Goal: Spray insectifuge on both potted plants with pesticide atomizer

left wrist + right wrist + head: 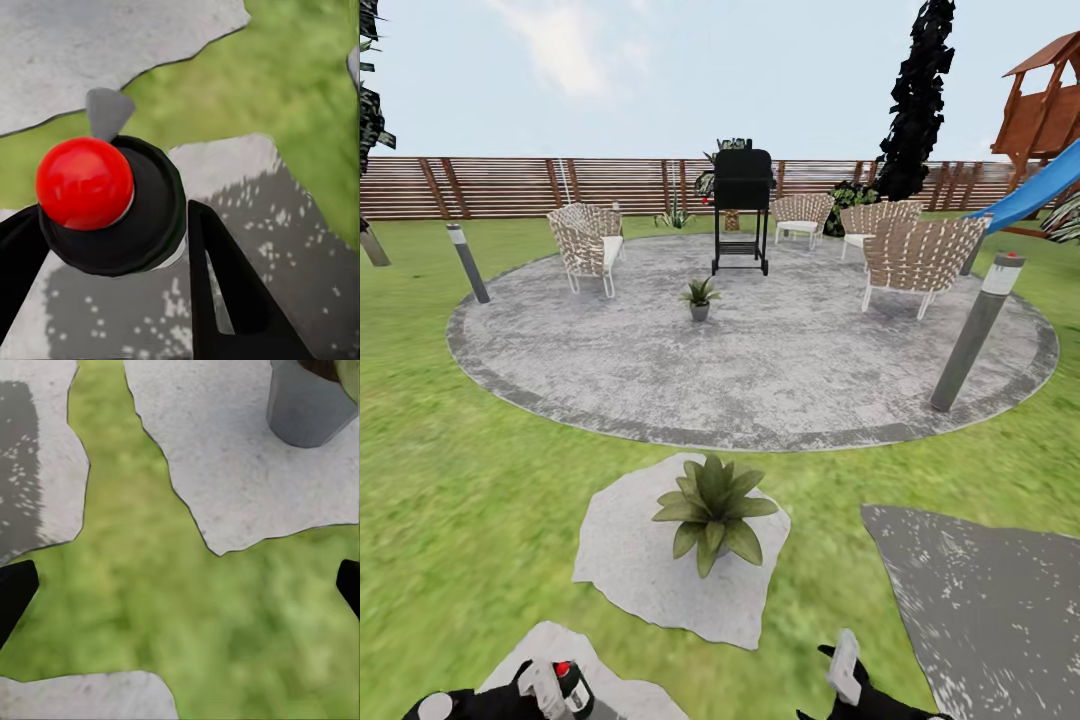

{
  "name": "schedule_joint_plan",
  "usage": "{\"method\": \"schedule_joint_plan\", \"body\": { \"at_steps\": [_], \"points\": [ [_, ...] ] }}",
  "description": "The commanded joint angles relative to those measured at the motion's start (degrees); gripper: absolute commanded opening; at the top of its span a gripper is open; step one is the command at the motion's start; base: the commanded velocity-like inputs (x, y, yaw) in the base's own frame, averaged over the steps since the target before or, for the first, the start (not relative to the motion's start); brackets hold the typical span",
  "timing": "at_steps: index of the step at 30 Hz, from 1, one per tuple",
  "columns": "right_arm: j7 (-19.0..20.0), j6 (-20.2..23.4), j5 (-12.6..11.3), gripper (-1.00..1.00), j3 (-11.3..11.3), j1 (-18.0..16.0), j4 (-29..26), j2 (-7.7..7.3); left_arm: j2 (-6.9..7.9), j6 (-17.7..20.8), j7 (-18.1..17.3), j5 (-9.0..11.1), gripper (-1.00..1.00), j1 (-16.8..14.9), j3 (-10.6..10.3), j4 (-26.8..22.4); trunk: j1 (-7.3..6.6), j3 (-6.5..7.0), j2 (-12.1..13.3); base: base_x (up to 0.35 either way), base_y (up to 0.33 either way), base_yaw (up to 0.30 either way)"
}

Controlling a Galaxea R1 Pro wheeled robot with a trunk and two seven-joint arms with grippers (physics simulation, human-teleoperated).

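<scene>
Pesticide atomizer (112,206) between left fingers (232,292), just short of nearest potted plant (712,508).

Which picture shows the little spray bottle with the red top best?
The left wrist view: the spray bottle sits big between the left gripper fingers, red top clear. The head view shows it tiny at the bottom edge.

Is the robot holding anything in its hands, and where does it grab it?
The left hand holds the pesticide atomizer by its dark body, below the red top. The right hand is open, holding nothing.
</scene>
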Motion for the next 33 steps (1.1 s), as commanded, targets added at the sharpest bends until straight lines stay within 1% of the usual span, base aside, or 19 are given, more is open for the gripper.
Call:
{"method": "schedule_joint_plan", "body": {
  "at_steps": [1, 2, 3, 4, 6, 7, 8, 10, 11, 13, 14, 15, 16, 18, 21, 23, 25, 30, 33],
  "points": [
    [1.7, 0.0, 0.6, 1.0, -0.3, -0.5, -0.2, 0.16, -0.09, 0.3, -0.4, -2.5, -1.0, -0.8, -0.2, -0.2, -0.01, -0.05, 0.0, 0.0, 0.0, 0.0],
    [2.6, 0.2, 0.6, 1.0, -0.3, -0.9, -0.4, 0.26, -0.2, 1.0, -0.9, -4.3, -1.0, -1.6, -0.1, -0.3, -0.01, -0.05, 0.0, 0.0, 0.0, 0.0],
    [3.2, 0.3, 0.6, 1.0, -0.3, -1.4, -0.4, 0.34, -0.28, 1.9, -1.6, -5.6, -1.0, -2.2, -0.1, -0.4, -0.01, -0.05, 0.0, 0.0, 0.0, 0.0],
    [3.6, 0.4, 0.6, 1.0, -0.2, -1.7, -0.4, 0.39, -0.32, 2.7, -2.4, -6.6, -1.0, -2.8, -0.1, -0.4, -0.01, -0.05, 0.0, 0.0, 0.0, 0.0],
    [4.1, 0.5, 0.5, 1.0, -0.2, -2.3, -0.5, 0.46, -0.38, 3.5, -3.9, -7.4, -1.0, -3.5, -0.1, -0.7, -0.01, -0.05, 0.0, 0.0, 0.0, 0.0],
    [5.2, 0.5, 0.5, 1.0, -0.1, -2.8, -0.7, 0.51, -0.45, 4.0, -5.5, -7.9, -1.0, -3.9, -0.2, -1.3, -0.01, -0.05, 0.0, 0.0, 0.0, 0.0],
    [6.4, 0.5, 0.5, 1.0, -0.1, -3.1, -0.7, 0.55, -0.5, 4.2, -6.4, -8.1, -1.0, -4.2, -0.2, -1.9, -0.01, -0.05, 0.0, 0.0, 0.0, 0.0],
    [10.3, 0.6, 0.5, 1.0, -0.1, -4.1, -0.8, 0.73, -0.61, 4.5, -8.8, -8.4, -1.0, -4.5, -0.3, -3.5, -0.01, -0.05, 0.0, 0.0, 0.0, 0.0],
    [11.7, 0.6, 0.5, -1.0, -0.1, -4.5, -0.8, 0.8, -0.67, 4.6, -9.7, -8.7, -1.0, -4.6, -0.3, -4.1, -0.01, -0.05, 0.0, 0.0, 0.0, 0.0],
    [13.4, 0.6, 0.5, -1.0, -0.1, -5.3, -0.8, 0.9, -1.0, 4.7, -11.3, -10.2, -1.0, -4.7, -0.4, -4.8, -0.01, -0.05, 0.0, 0.0, 0.0, 0.0],
    [13.9, 0.6, 0.5, -1.0, -0.1, -5.8, -0.8, 1.18, -1.53, 4.8, -12.1, -11.8, -1.0, -4.7, -0.4, -5.1, -0.01, -0.05, 0.0, 0.0, 0.0, 0.0],
    [14.5, 0.6, 0.6, -1.0, 1.7, -6.6, -0.7, 2.56, -3.56, 5.0, -12.8, -16.7, -1.0, -4.9, -0.4, -5.4, -0.01, -0.05, 0.0, 0.0, 0.0, 0.0],
    [14.6, 0.6, 0.7, -1.0, 8.4, -7.6, -0.8, 3.95, -5.75, 7.0, -13.1, -20.5, -1.0, -5.5, -0.4, -5.6, -0.01, -0.05, 0.0, 0.0, 0.0, 0.0],
    [14.6, 0.6, 0.7, -1.0, 10.3, -8.0, -0.9, 4.3, -6.65, 8.3, -13.2, -21.4, -1.0, -5.7, -0.5, -6.2, -0.01, -0.05, 0.0, 0.0, 0.0, 0.0],
    [14.6, 0.6, 0.6, -1.0, 11.3, -8.2, -0.9, 4.7, -7.41, 9.3, -13.9, -22.8, -1.0, -5.7, -0.5, -8.0, -0.01, -0.05, 0.0, 0.0, 0.0, 0.0],
    [14.6, 0.6, 0.6, -1.0, 11.5, -8.3, -0.9, 4.95, -7.9, 9.6, -15.8, -23.8, -1.0, -5.8, -0.5, -8.9, -0.01, -0.05, 0.0, 0.0, 0.0, 0.0],
    [14.6, 0.6, 0.6, -1.0, 11.7, -8.3, -0.9, 5.19, -9.02, 9.8, -18.2, -24.6, -1.0, -5.8, -0.5, -9.9, -0.01, -0.05, 0.0, 0.0, 0.0, 0.0],
    [14.7, 0.6, 0.5, -1.0, 11.8, -8.3, -0.9, 6.32, -10.3, 9.8, -19.1, -26.7, -1.0, -5.7, -0.4, -10.7, -0.01, -0.05, 0.0, 0.0, 0.0, 0.0],
    [14.7, 0.6, 0.5, -1.0, 11.8, -8.3, -1.3, 6.85, -10.77, 9.8, -19.2, -27.4, -1.0, -5.7, -0.4, -10.7, -0.01, -0.05, 0.0, 0.0, 0.0, 0.0]
  ]
}}
